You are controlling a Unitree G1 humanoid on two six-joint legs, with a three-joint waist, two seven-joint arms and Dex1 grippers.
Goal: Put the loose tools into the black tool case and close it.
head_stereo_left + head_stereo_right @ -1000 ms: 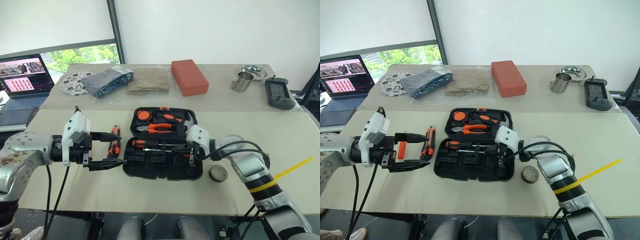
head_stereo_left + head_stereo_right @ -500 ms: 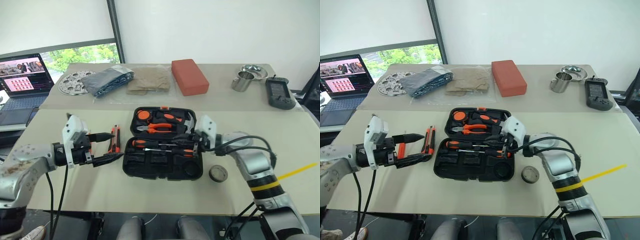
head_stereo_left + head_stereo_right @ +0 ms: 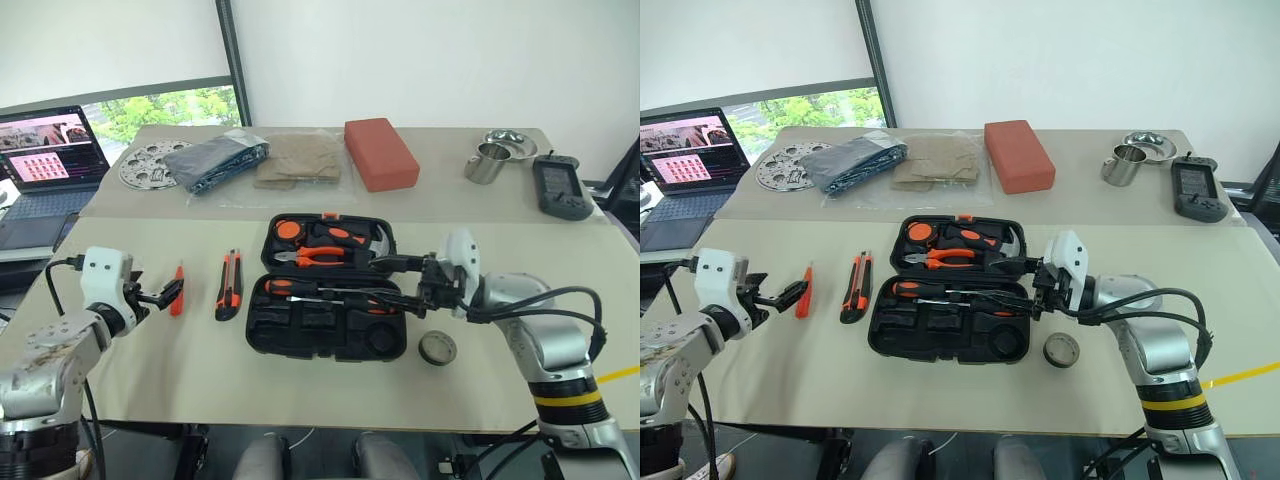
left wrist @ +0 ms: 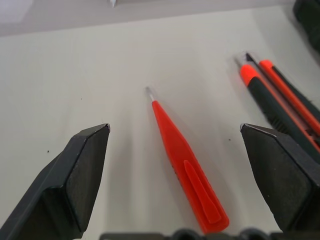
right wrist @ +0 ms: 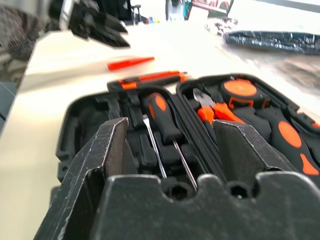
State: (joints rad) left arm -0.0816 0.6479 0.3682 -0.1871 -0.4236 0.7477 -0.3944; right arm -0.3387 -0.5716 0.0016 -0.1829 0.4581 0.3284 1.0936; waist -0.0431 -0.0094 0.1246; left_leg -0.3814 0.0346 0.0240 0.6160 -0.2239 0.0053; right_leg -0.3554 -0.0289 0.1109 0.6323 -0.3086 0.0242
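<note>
Two long screwdrivers [image 3: 330, 292] lie in the open black tool case [image 3: 325, 330] mid-table. Small orange screwdriver [image 4: 187, 172], utility knife [image 3: 229, 297] & tape roll [image 3: 437, 347] are outside. Left gripper [image 3: 166, 293] fingers wide apart, straddling small driver; right gripper [image 3: 398, 282] parted, empty. Next, prob.: pinch driver.

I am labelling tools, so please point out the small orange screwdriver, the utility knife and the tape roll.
small orange screwdriver [image 4: 187, 172], left wrist view, handle
utility knife [image 3: 229, 285], left eye view, body
tape roll [image 3: 437, 347], left eye view, top
</note>
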